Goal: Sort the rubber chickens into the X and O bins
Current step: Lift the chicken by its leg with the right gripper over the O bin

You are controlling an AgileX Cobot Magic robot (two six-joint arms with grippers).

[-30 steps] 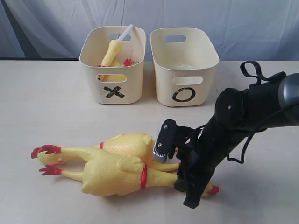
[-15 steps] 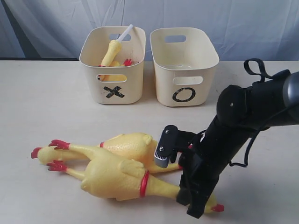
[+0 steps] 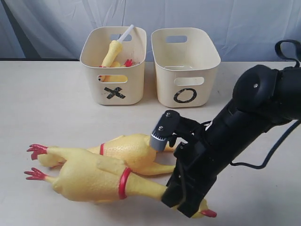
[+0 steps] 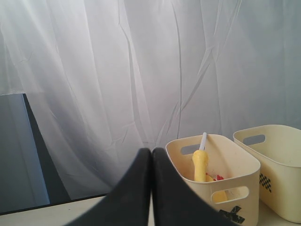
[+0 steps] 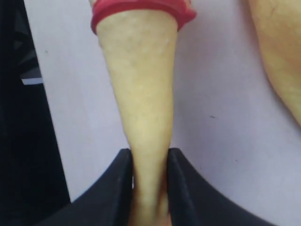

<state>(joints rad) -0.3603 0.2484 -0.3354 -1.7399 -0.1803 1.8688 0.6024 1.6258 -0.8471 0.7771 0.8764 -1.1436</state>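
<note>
Rubber chicken, large (image 3: 94,179): it is held by the neck in the right gripper (image 3: 186,203). In the right wrist view the two black fingers (image 5: 117,183) are seen pressed against opposite sides of the yellow neck, closed as far as the neck allows. The red collar (image 5: 141,10) lies just beyond the fingertips, on the body side. The body and red feet (image 3: 35,174) extend away from the gripper towards the left arm's side. A red tip of the head (image 3: 209,213) protrudes on the opposite side of the gripper. Whether the body is fully supported by the table (image 3: 47,103) cannot be determined.

A second large rubber chicken (image 3: 134,149) lies just beside the held one, touching it, on the side of the gripper nearer the bins. Its legs pass close under the right wrist.

The X bin (image 3: 131,84) and the O bin (image 3: 207,80) stand side by side, well apart from the right gripper, behind both large chickens. A small rubber chicken (image 3: 113,52) is contained in the X bin, neck upward. No chicken is seen in the O bin.

The left gripper (image 4: 151,188) is closed, finger against finger, with nothing held. Both bins lie ahead of it, in front of a white curtain (image 4: 117,70).
</note>
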